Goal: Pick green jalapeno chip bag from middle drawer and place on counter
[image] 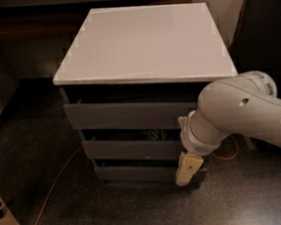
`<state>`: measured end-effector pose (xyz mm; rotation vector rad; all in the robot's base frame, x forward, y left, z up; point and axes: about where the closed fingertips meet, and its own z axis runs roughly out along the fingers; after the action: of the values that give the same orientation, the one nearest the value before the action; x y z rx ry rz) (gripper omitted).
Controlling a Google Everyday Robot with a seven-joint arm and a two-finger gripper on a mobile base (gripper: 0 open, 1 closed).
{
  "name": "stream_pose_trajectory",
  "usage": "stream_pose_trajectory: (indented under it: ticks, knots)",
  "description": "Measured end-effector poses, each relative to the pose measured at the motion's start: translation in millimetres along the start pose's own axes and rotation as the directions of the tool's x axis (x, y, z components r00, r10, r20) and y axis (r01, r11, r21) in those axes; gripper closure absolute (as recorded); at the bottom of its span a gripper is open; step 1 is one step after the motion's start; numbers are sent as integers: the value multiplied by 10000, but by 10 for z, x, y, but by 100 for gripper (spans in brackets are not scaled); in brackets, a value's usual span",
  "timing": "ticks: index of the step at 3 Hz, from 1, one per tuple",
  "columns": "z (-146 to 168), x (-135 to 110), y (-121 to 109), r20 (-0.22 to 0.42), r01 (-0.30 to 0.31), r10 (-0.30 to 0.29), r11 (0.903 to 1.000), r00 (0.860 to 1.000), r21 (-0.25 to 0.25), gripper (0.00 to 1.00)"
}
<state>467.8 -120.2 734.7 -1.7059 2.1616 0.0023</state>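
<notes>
The grey cabinet has three flat drawer fronts under the glossy white counter point(143, 42). The middle drawer point(129, 149) is pulled out a little. In the dark gap above its front a bit of the green jalapeno chip bag point(151, 134) shows; most of it is hidden. My gripper point(187, 168) hangs from the white arm in front of the cabinet's lower right, its pale fingers pointing down at the level of the bottom drawer, right of and below the bag.
The top drawer point(131, 114) and bottom drawer point(136, 172) are also slightly out. An orange cable point(53, 188) runs over the dark speckled floor at the left. A dark wooden shelf point(18, 29) stands behind. A dark cabinet point(265, 37) stands at the right.
</notes>
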Motion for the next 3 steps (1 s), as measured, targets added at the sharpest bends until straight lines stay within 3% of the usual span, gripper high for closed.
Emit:
stream_pose_trajectory:
  ticks: [3]
  knots:
    - [1490,-100,-129,1307,438,-445,9990,9904,78,0]
